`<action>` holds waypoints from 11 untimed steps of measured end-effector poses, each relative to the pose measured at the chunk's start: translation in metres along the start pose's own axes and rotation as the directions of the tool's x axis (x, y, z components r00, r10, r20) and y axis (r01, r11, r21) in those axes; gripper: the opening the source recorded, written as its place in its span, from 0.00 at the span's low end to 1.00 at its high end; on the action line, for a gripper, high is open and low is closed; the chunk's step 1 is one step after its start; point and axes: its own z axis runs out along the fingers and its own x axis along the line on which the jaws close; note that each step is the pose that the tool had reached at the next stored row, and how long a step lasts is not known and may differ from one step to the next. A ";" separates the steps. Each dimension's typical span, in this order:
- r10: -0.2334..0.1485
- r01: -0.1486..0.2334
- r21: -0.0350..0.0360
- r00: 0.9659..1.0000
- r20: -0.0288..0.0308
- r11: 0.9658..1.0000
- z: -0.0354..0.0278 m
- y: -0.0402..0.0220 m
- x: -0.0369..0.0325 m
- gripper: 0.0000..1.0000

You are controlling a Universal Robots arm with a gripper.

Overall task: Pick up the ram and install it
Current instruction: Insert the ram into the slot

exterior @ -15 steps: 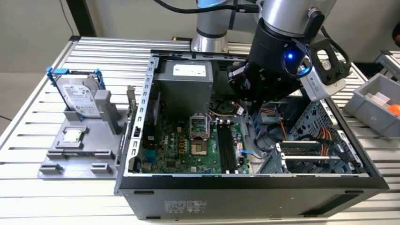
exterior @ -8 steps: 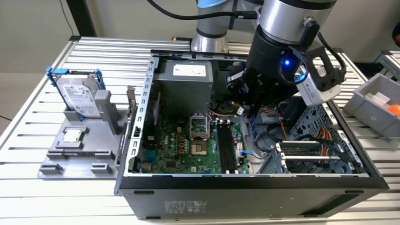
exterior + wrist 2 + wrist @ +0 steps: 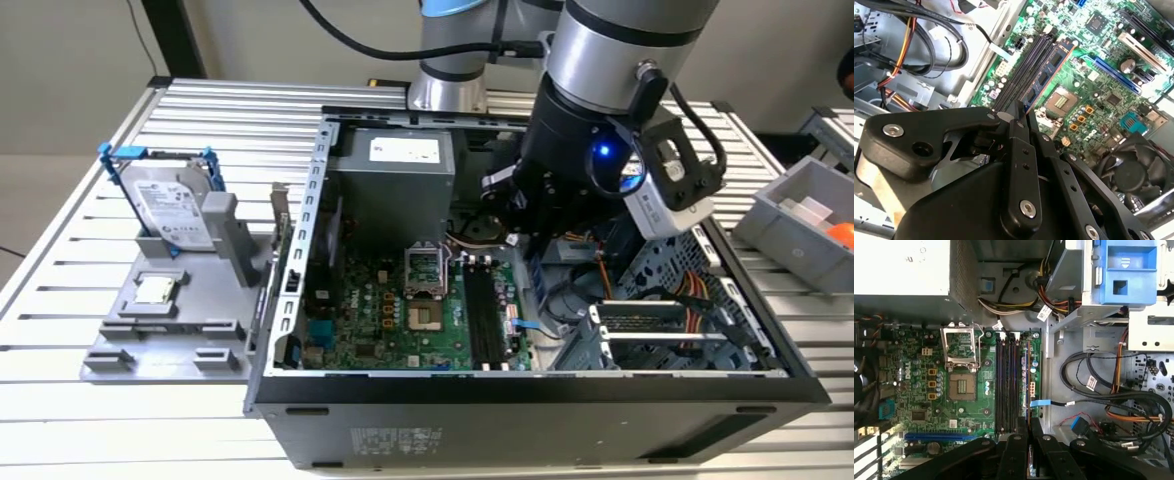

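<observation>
My gripper hangs inside the open computer case, over the far end of the motherboard's black slots. In both wrist views the gripper is shut on the ram, a thin bluish stick with black chips that juts out from between the fingers. The ram runs parallel to the slots and sits a little above them. In the first wrist view I see it edge-on, beside the slot farthest from the processor socket.
The power supply fills the case's back. Cable bundles and a blue drive bay lie beside the board. A fan sits near the socket. On the exterior view's left, a grey stand holds a hard drive and a small chip.
</observation>
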 end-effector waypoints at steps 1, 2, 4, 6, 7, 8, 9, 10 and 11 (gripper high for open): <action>0.000 0.000 0.000 1.000 0.000 1.000 0.0010 0.0000 0.0000 0.00; 0.000 0.000 0.000 1.000 0.000 1.000 0.0011 0.0000 0.0000 0.00; 0.000 0.000 0.000 1.000 0.000 1.000 0.0010 0.0000 0.0001 0.00; 0.000 0.000 0.000 1.000 -0.001 1.000 0.0013 -0.0001 0.0001 0.00; 0.000 0.000 0.000 1.000 0.000 1.000 0.0021 -0.0001 0.0001 0.00; 0.000 0.000 0.000 1.000 0.000 1.000 0.0030 -0.0001 0.0001 0.00; 0.000 0.000 0.000 1.000 0.000 1.000 0.0045 -0.0001 0.0001 0.00; 0.000 0.000 0.000 1.000 0.000 1.000 0.0059 -0.0002 -0.0001 0.00; 0.000 0.000 0.000 1.000 0.000 1.000 0.0075 -0.0002 -0.0004 0.00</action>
